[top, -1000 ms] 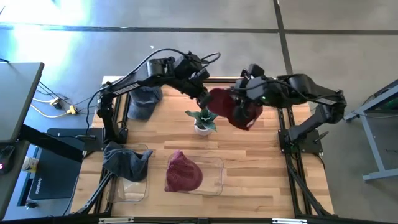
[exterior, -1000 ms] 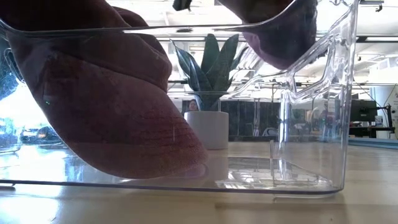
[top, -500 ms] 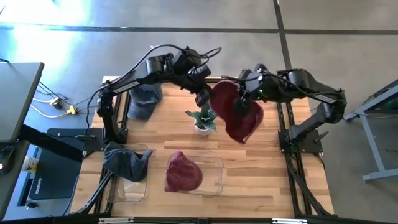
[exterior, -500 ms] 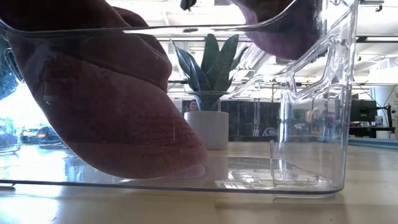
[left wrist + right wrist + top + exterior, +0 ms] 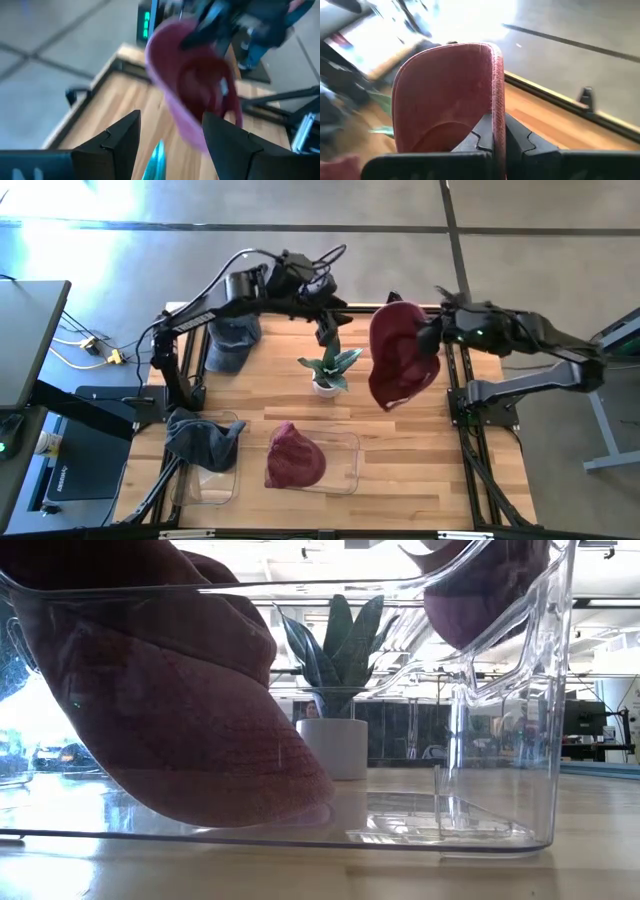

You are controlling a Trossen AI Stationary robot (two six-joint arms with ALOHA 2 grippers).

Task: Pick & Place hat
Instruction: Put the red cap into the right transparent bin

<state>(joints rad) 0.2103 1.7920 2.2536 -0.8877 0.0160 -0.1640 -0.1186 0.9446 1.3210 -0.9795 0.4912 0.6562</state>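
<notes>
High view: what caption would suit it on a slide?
Right pincer dangles a maroon hat above the table; left pincer open.

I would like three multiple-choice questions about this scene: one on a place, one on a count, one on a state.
1. Where is the potted plant?
A. in a bin
B. on the table, near its middle
C. on the floor

2. How many hats are visible in the high view?
A. two
B. four
C. six

3. The right gripper is:
A. shut on the red hat
B. open, empty
C. on the plant

Answers: 1 B, its pot stands on the wood. 2 B, red, maroon, two dark. 3 A, fingers pinch the brim.
</notes>
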